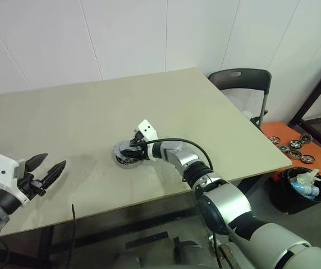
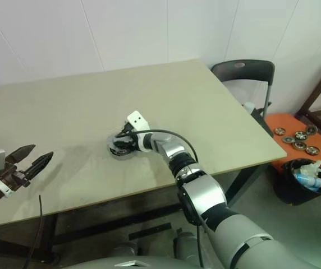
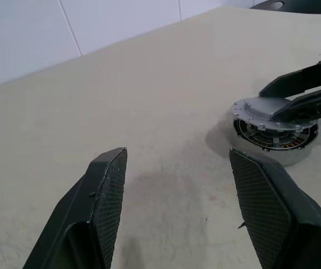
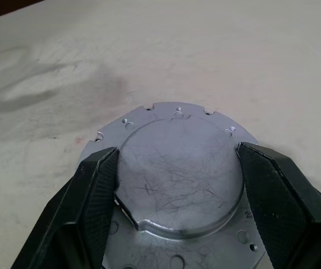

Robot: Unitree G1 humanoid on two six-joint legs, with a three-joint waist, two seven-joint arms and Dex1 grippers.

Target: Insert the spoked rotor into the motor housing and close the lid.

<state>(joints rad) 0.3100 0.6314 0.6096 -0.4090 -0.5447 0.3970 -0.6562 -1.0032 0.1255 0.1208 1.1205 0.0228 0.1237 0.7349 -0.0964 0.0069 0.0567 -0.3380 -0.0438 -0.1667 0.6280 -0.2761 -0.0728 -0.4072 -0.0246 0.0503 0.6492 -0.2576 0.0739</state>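
No brand, label or writing can be read on anything here.

The motor housing (image 1: 128, 157) sits on the beige counter (image 1: 93, 112) a little toward 6 o'clock from its middle. The lid (image 4: 180, 168) lies over the housing with its plain, scratched grey outer face up. The right hand (image 4: 177, 185) is at the lid, its two black fingers (image 4: 96, 190) spread wide against opposite edges of the lid's raised centre disc. The left hand (image 1: 44, 170) hovers above the counter's near edge at about 8 o'clock, well apart from the housing, jaws wide and holding nothing.

The right wrist view gives the lid's top closely: fine scratches, a flat flange with small holes and notches around the raised disc, and the finger pads touching that disc on both sides. The left wrist view (image 3: 275, 126) shows the housing from the side instead: the lid sits tilted, one edge lifted, and through the gap appear dark coppery windings and thin silver spokes. Whether these belong to the spoked rotor I cannot tell.

The head views take in the surroundings: a dark folding chair (image 1: 244, 81) at about 2 o'clock beyond the counter's corner, an orange tray (image 1: 303, 148) with small dark-rimmed wheels (image 1: 294, 145) at 3 o'clock, and a black bin (image 1: 301, 190) beside it holding a blue and white object.
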